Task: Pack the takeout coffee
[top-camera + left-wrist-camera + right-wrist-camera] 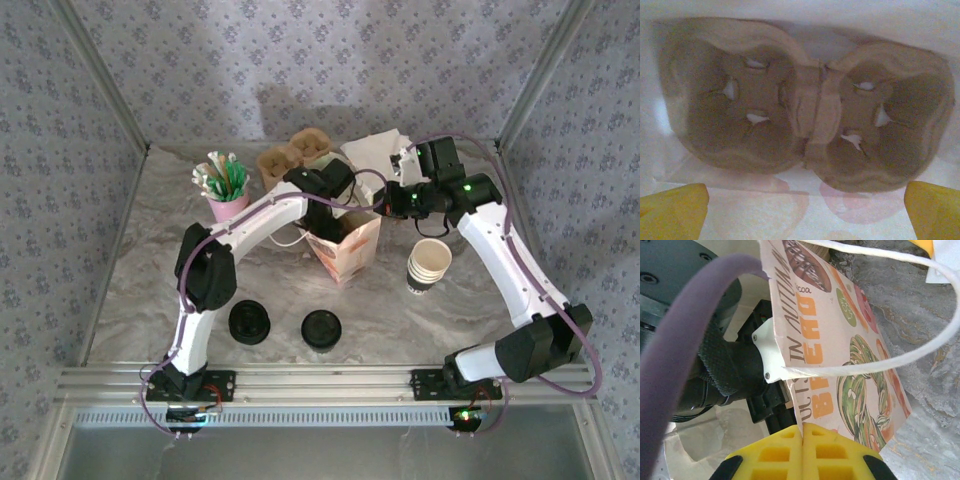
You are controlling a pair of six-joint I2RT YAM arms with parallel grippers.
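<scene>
At the middle of the marbled table, in the overhead view, a printed paper bag with white cord handles stood open. The left arm reached down into it and the right gripper sat at its rim. The takeout coffee, a small paper cup under a round black plastic lid, was by my judgement one of two round things near the front edge, the left-hand black top or the right-hand black top; from above I could not tell which. A stack of lidless pale paper cups stood to the right of the bag. In the left wrist view, the left gripper hung spread wide and empty above a brown moulded-pulp two-cup carrier lying on the bag's floor. In the right wrist view, the right gripper's yellow fingers were pressed together, pinching the bag's wall. The cup would likely be light and thin-walled, easily crushed, with a slick lid liable to pop off. A gentle hold around the paper wall below the lid, keeping the cup upright, seemed best.
</scene>
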